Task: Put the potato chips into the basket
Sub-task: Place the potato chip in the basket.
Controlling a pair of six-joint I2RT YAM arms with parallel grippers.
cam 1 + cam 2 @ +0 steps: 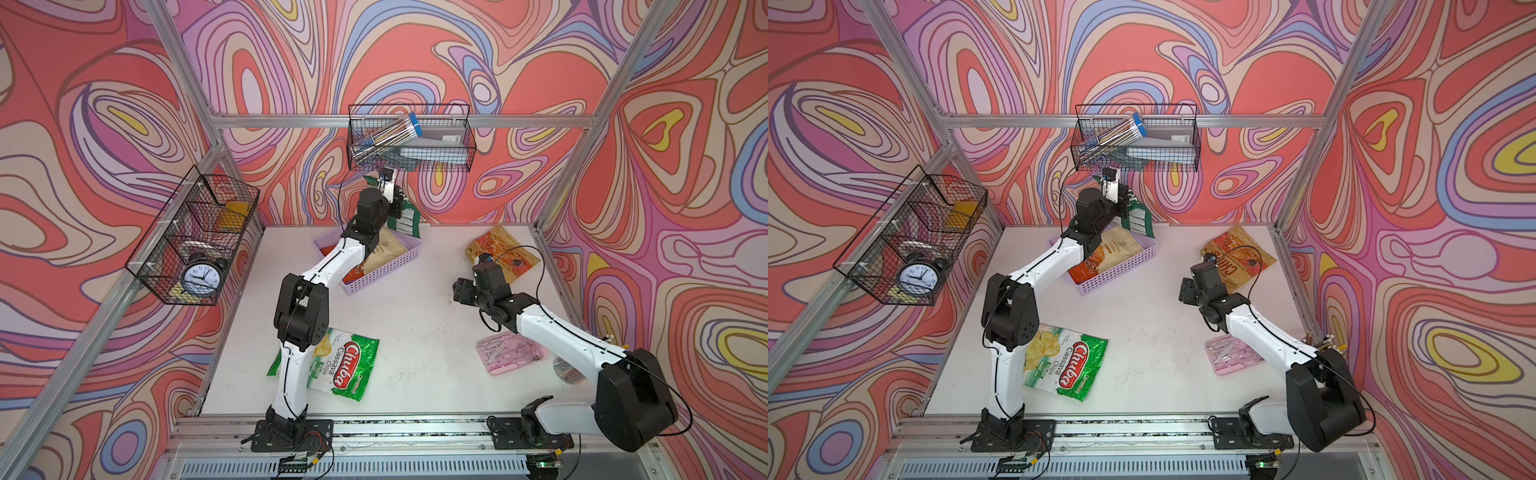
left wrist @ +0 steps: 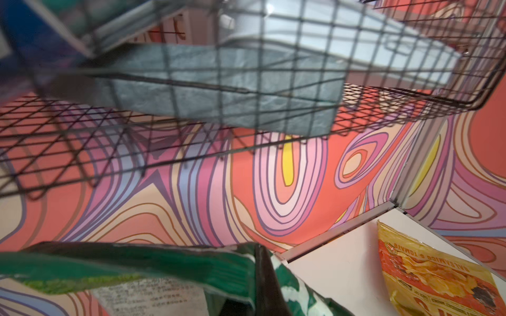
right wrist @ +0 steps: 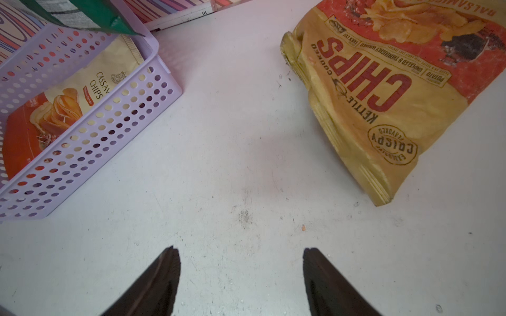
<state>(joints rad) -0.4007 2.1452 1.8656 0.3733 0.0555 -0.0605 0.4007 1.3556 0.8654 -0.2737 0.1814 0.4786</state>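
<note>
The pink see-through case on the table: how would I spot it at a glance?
Start at the white table and follow the right arm back toward its base. The pink case lies flat beside that arm, partly under it. Unlike the crinkly chip bags, it is rigid, transparent, and shows small tools inside.

the left arm reaches far forward and upward, elbow bent, its tool [image 1: 401, 205] raised and clamped shut on the dark green crinkly snack bag [image 1: 409, 222]. the right arm bends low, forearm angled inward, its tool [image 3: 241, 273] hovering with black fingers [image 3: 161, 276] spread apart, holding nothing.
</note>
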